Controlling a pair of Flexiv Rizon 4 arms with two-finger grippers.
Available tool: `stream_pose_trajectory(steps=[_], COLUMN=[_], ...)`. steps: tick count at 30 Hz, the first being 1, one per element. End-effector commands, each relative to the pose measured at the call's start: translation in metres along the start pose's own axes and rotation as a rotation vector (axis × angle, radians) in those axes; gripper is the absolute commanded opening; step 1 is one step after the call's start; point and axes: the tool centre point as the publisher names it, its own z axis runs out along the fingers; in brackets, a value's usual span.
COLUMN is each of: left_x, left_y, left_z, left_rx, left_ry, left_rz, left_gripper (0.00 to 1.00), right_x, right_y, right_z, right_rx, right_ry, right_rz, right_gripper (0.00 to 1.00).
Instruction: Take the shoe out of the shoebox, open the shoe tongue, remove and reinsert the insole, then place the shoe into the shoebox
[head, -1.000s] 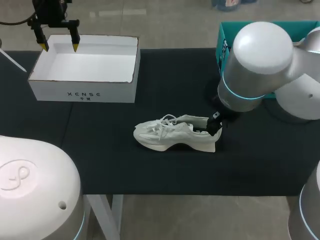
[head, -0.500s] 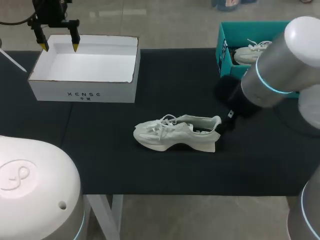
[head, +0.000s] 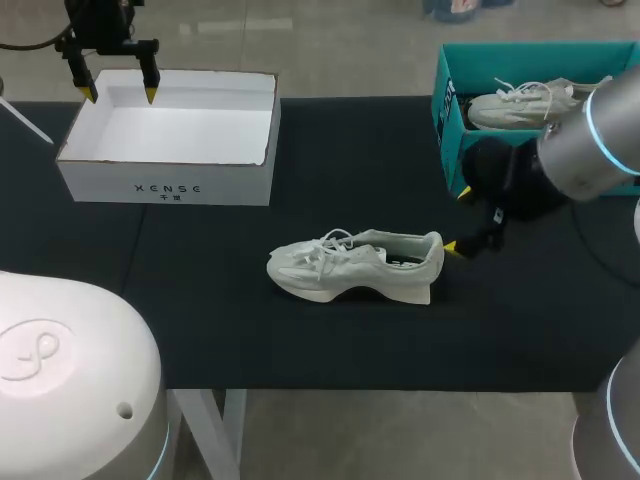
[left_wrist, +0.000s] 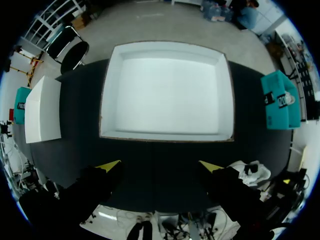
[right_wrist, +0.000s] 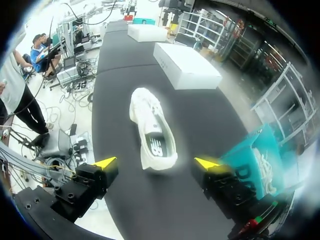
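So the white shoe (head: 355, 268) is out and sitting on its sole in the middle of the black tabletop (head: 330, 180), toe toward the left arm's side and heel toward the right arm's side. The right gripper (head: 457, 221) is parked just off the heel with its fingers spread wide and nothing between them. One yellow tip is right beside the heel, but I honestly can't tell if it's touching. From the right wrist view, the shoe (right_wrist: 152, 130) lies just ahead of that gripper (right_wrist: 155, 162), heel end nearest, and you can look straight down into the opening at the insole. Over on the left, the white shoebox (head: 170, 150) sits open near the tabletop's far edge. The left gripper (head: 120, 95) hangs above its far rim, also open and holding nothing. Its wrist view looks down into the box (left_wrist: 167, 136). There's also a teal box (head: 450, 100) at the far right with a second white shoe (head: 520, 103) lying in it.
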Motion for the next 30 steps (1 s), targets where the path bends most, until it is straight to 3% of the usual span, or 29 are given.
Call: stream_pose_trajectory(steps=[1,5,11,19,30], left_x=[0.0,0.0,0.0,0.0,0.0], left_y=[0.0,0.0,0.0,0.0,0.0], left_z=[0.0,0.0,0.0,0.0,0.0], left_rx=[0.0,0.0,0.0,0.0,0.0], left_ry=[0.0,0.0,0.0,0.0,0.0], left_rz=[0.0,0.0,0.0,0.0,0.0], left_gripper=[1.0,1.0,1.0,1.0,1.0], right_x=[0.003,0.003,-0.006,-0.021,-0.039], right_y=[-0.005,-0.005,-0.031,-0.057,-0.064], right_z=[0.001,0.001,0.034,0.065,0.114], right_rx=[-0.143,-0.143,-0.149,-0.219,-0.214], right_ry=[-0.007,-0.007,0.1,0.153,0.127], right_rz=[-0.001,-0.001,-0.041,-0.082,-0.097], right_gripper=[1.0,1.0,1.0,1.0,1.0])
